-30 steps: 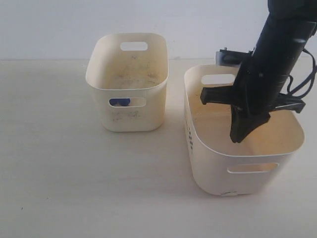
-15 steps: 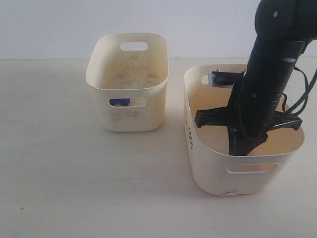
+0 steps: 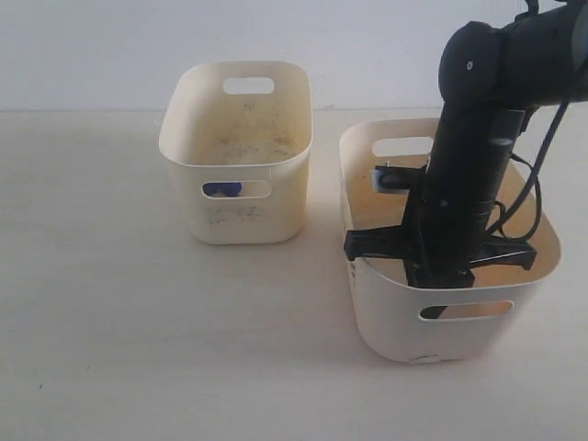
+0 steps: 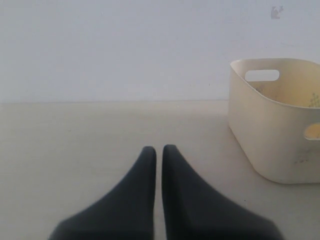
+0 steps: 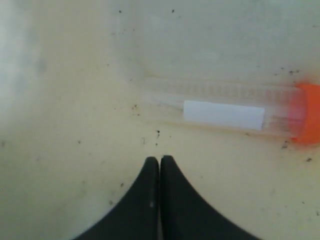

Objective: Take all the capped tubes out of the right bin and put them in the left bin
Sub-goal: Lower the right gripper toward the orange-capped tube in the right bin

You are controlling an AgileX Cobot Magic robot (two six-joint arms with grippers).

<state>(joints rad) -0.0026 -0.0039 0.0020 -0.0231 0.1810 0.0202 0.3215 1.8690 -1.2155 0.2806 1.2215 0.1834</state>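
A clear capped tube [image 5: 225, 112] with a white label and an orange-red cap [image 5: 307, 114] lies flat on the speckled floor of the right bin [image 3: 367, 276]. My right gripper [image 5: 159, 159] is shut and holds nothing; its tips stand just short of the tube's side, apart from it. My right arm [image 3: 469, 184] reaches straight down into that bin, whose front wall hides the fingertips in the exterior view. A blue cap [image 3: 221, 189] shows through the handle slot of the left bin [image 3: 237, 152]. My left gripper [image 4: 159, 148] is shut and empty above bare table.
The two bins stand side by side on a pale table [image 3: 138, 349] with a gap between them. A white wall runs behind. A cream bin [image 4: 270, 135] sits off to one side of my left gripper. Black cables [image 3: 542, 193] hang beside the right arm.
My right arm has gone down deeper into the right bin, its fingertips dropping below the front rim. The bins and the left gripper's surroundings look unchanged.
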